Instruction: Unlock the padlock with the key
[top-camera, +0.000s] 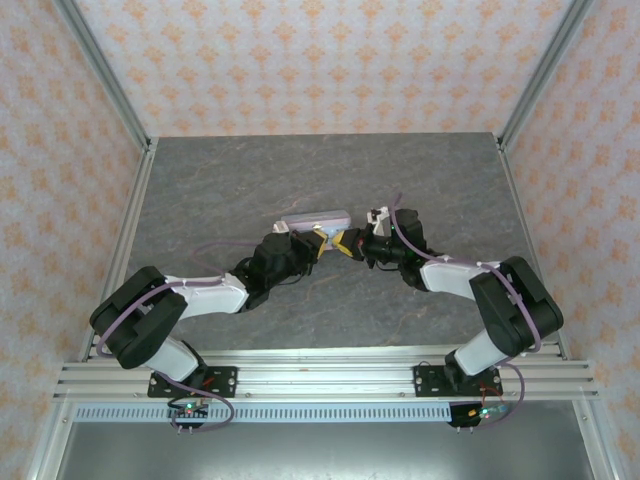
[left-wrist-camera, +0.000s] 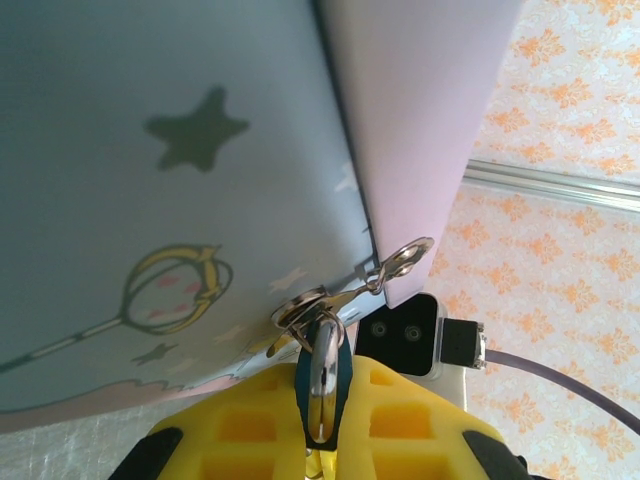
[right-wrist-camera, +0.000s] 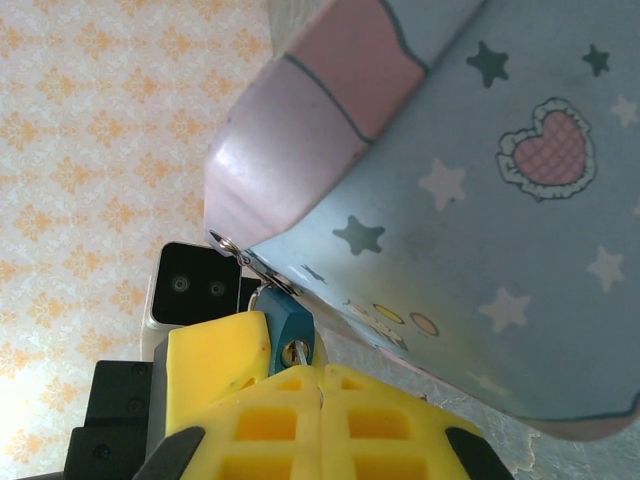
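A tiny teal-blue padlock (left-wrist-camera: 302, 390) hangs by its silvery shackle (left-wrist-camera: 325, 365) from the hasp of a pastel tin (left-wrist-camera: 150, 200). My left gripper (left-wrist-camera: 320, 420) is shut on the padlock's body, between its yellow fingers. In the right wrist view the padlock (right-wrist-camera: 290, 322) shows its brassy keyhole, and the key's (right-wrist-camera: 301, 351) thin silver blade enters it. My right gripper (right-wrist-camera: 322, 372) is shut on the key, whose head is hidden between the fingers. In the top view the left gripper (top-camera: 322, 240) and right gripper (top-camera: 352, 245) meet tip to tip just in front of the tin (top-camera: 318, 219).
The tin (right-wrist-camera: 480, 200) stands on its edge in the middle of the grey table (top-camera: 300, 170), close over both wrists. Metal frame rails (top-camera: 130, 230) and patterned walls bound the table at left, right and back. The left wrist's camera housing (right-wrist-camera: 190, 290) sits right beside the padlock.
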